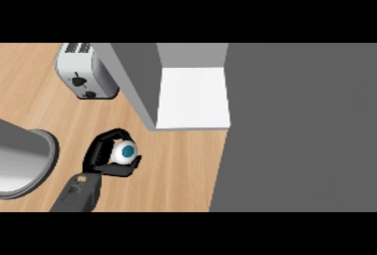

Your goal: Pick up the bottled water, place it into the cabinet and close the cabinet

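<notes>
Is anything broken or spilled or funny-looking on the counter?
Nothing looks broken or spilled. The left hand is curled round the bottled water above the wooden counter. The toaster sits at the back, and the cabinet stands open, waiting.

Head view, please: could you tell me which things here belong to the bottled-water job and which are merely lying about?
Job:
- white water bottle with blue cap, held in the left hand
- grey cabinet with white interior, door open

Lying about:
- silver toaster
- round grey metal pot at the left edge
</notes>
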Robot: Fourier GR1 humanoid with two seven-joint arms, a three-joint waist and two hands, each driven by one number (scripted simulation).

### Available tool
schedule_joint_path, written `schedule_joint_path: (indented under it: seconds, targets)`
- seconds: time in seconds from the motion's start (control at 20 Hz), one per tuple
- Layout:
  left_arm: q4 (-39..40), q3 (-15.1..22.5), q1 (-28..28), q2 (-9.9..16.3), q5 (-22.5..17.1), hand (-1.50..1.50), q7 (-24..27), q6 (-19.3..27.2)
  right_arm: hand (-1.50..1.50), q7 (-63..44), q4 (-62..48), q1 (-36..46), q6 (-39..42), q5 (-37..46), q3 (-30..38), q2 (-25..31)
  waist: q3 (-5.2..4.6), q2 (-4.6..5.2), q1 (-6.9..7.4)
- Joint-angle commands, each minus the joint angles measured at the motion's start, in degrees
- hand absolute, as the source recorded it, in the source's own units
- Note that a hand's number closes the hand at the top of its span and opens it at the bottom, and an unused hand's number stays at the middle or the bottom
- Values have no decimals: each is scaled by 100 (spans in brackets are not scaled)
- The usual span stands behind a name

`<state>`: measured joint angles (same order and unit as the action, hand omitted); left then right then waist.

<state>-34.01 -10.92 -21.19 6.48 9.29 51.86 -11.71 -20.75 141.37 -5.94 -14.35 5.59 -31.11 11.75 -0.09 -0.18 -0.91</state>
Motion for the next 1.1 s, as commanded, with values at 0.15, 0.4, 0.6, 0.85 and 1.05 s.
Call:
schedule_joint_path:
  seconds: [0.15,0.4,0.6,0.85,1.05]
  targets:
    - [-448,412,89,-632,-810,150,-23,676,-150,-525,635,-49,-239,756,-561,-56,3,-13,33]
    - [-1369,1462,-156,-643,-1971,150,-1032,1277,-150,-58,289,-221,-296,680,-542,17,7,-25,8]
    - [-2184,2138,150,-646,-2488,150,-1556,1665,-150,-72,427,-253,-368,921,-824,72,6,-26,24]
    - [-2903,3128,126,-647,-2807,150,-2130,2733,-150,-282,456,-57,-414,675,-549,122,6,-6,29]
    - [-3342,3698,-184,-647,-3285,150,-2447,3525,-150,-197,535,-181,-494,549,-449,203,5,-8,-5]
